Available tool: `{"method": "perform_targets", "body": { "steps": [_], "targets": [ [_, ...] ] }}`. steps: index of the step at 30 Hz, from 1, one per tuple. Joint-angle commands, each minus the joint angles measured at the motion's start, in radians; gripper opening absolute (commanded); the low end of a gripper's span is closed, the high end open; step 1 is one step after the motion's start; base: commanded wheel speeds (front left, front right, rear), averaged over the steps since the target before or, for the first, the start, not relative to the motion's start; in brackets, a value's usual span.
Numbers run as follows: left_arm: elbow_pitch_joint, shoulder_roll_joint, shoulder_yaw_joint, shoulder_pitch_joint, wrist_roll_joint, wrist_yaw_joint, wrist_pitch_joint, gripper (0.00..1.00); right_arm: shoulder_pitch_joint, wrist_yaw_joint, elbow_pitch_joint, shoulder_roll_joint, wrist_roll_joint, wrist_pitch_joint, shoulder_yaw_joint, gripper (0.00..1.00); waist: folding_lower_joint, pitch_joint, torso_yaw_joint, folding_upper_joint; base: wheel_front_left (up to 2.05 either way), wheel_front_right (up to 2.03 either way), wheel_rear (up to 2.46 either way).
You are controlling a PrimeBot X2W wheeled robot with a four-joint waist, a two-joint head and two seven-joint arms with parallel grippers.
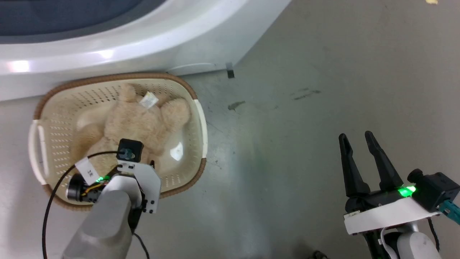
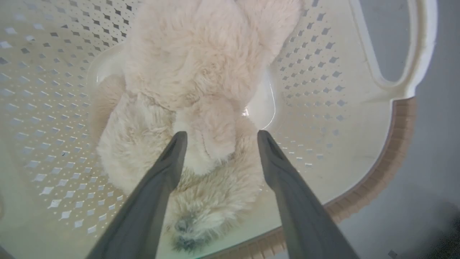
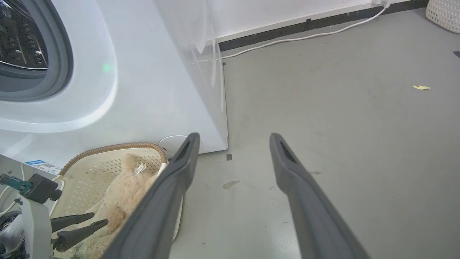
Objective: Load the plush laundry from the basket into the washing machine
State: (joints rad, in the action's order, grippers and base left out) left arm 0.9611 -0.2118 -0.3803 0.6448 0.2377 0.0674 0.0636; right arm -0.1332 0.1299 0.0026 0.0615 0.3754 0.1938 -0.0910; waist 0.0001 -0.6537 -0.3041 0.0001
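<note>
The cream-beige plush bear (image 1: 140, 122) lies in the perforated basket (image 1: 118, 76), which stands on the floor against the white washing machine (image 1: 107, 46). My left gripper (image 2: 221, 133) hangs open just above the bear, pointing down into the basket, its fingers either side of a fluffy stubby part (image 2: 208, 144). From the right wrist, that gripper (image 3: 99, 218) shows over the plush (image 3: 122, 201). The grey gasket and steel drum (image 3: 18, 39) show at the upper left. My right gripper (image 1: 356, 136) stands open and empty over bare floor to the right.
Open grey floor (image 1: 323, 108) spreads right of the basket, with a small stain (image 1: 235, 105) and a yellow scrap (image 3: 420, 87). A white cable (image 3: 305, 36) runs along the wall's base. A white woven container (image 3: 444, 14) stands at the far corner.
</note>
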Motion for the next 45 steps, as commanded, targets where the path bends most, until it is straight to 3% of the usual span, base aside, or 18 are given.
{"method": "perform_targets", "body": {
  "steps": [1,9,24,25,34,39,45],
  "targets": [
    [0.021,-0.01,-0.011,0.029,-0.001,0.001,0.004,1.0,-0.022,0.001,0.003,-0.001,0.013,0.008,-0.003,1.0,-0.0001,-0.017,-0.013,-0.0001,0.0,0.0,0.0],
    [0.107,-0.064,-0.084,0.122,-0.022,0.068,0.06,1.0,-0.05,0.001,0.011,-0.005,0.062,0.025,-0.013,1.0,-0.0001,-0.088,-0.052,-0.0001,0.0,0.0,0.0],
    [0.263,-0.11,-0.162,0.254,0.026,0.093,0.101,1.0,-0.098,0.001,0.021,-0.009,0.136,0.056,-0.039,1.0,-0.0001,-0.228,-0.116,-0.0001,0.0,0.0,0.0],
    [0.273,-0.108,-0.164,0.259,0.034,0.093,0.102,0.0,-0.101,0.001,0.023,-0.009,0.14,0.058,-0.041,1.0,-0.0001,-0.234,-0.12,-0.0001,0.0,0.0,0.0],
    [0.312,-0.107,-0.19,0.242,0.061,0.096,0.026,0.0,-0.107,0.001,0.036,-0.01,0.145,0.068,-0.034,1.0,-0.0001,-0.19,-0.123,-0.0001,0.0,0.0,0.0],
    [0.303,-0.074,-0.171,0.178,0.095,0.1,-0.059,0.0,-0.073,0.001,0.038,-0.01,0.118,0.068,-0.02,1.0,-0.0001,-0.072,-0.097,-0.0001,0.0,0.0,0.0],
    [0.291,-0.032,-0.158,0.084,0.131,0.069,-0.183,0.0,0.001,0.001,0.048,-0.007,0.066,0.068,-0.007,1.0,-0.0001,0.111,-0.042,-0.0001,0.0,0.0,0.0]
  ]
}}
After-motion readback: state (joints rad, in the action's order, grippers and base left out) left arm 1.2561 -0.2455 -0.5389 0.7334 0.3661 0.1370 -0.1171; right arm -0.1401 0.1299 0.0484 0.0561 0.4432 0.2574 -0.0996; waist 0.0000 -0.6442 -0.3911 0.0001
